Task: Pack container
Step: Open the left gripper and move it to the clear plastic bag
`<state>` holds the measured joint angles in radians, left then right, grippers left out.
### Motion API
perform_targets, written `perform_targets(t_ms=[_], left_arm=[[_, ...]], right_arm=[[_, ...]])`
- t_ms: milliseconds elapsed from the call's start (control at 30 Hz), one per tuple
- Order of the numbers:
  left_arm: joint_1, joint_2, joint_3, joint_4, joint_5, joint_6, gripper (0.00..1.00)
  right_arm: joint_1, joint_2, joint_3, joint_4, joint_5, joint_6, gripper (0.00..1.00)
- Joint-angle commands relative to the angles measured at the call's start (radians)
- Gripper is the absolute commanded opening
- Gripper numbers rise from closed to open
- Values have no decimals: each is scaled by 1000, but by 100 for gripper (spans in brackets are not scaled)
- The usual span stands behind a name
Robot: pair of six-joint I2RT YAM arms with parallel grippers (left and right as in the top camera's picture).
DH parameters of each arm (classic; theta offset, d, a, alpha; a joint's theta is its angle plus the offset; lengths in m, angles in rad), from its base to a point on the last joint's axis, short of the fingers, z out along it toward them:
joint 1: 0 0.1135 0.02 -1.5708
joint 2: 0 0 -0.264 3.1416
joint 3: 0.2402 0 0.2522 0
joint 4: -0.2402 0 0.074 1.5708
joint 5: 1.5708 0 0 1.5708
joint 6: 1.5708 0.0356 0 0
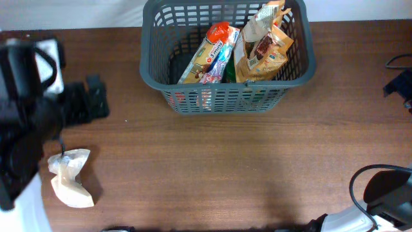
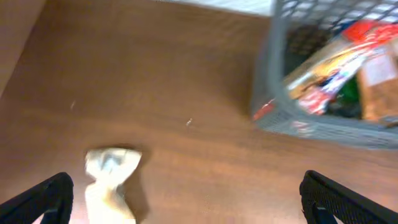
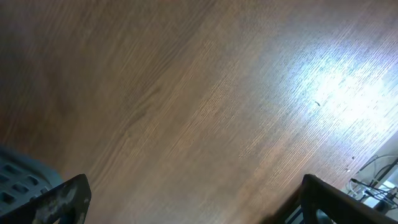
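Observation:
The container (image 1: 226, 98), a dark grey slotted basket, stands at the back middle of the table. Inside it lean an orange-topped snack packet (image 1: 214, 50) and a tan bag (image 1: 262, 49). A cream crumpled packet (image 1: 71, 176) lies on the table at the front left. My left gripper (image 2: 189, 208) hangs open above the table, with the cream packet (image 2: 111, 182) just inside its left finger and the container (image 2: 323, 118) ahead to the right. My right gripper (image 3: 199, 205) is open over bare wood, nothing between its fingers.
The black left arm (image 1: 26, 109) fills the table's left side. Parts of the right arm (image 1: 386, 193) and cables show at the right edge. A grey slotted corner (image 3: 15, 174) sits beside the right gripper's left finger.

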<state>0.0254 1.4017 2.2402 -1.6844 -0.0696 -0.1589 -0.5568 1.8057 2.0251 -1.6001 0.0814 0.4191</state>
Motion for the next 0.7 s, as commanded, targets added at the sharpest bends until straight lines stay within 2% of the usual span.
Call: perform_targets(t_ms=[0, 67, 267, 433, 667], left_arm=[[68, -102, -212, -3, -41, -32, 99], [129, -158, -353, 8, -73, -31, 99], [328, -193, -629, 77, -88, -2, 99], [478, -190, -793, 195, -38, 60, 99], [629, -179, -989, 403, 6, 69, 99]], right_arm=[[-6, -15, -2, 0, 2, 8, 99], [-6, -15, -2, 0, 2, 8, 99], [-6, -15, -2, 0, 2, 8, 99], [-6, -15, -2, 0, 2, 8, 99], [-6, -15, -2, 0, 2, 8, 99]])
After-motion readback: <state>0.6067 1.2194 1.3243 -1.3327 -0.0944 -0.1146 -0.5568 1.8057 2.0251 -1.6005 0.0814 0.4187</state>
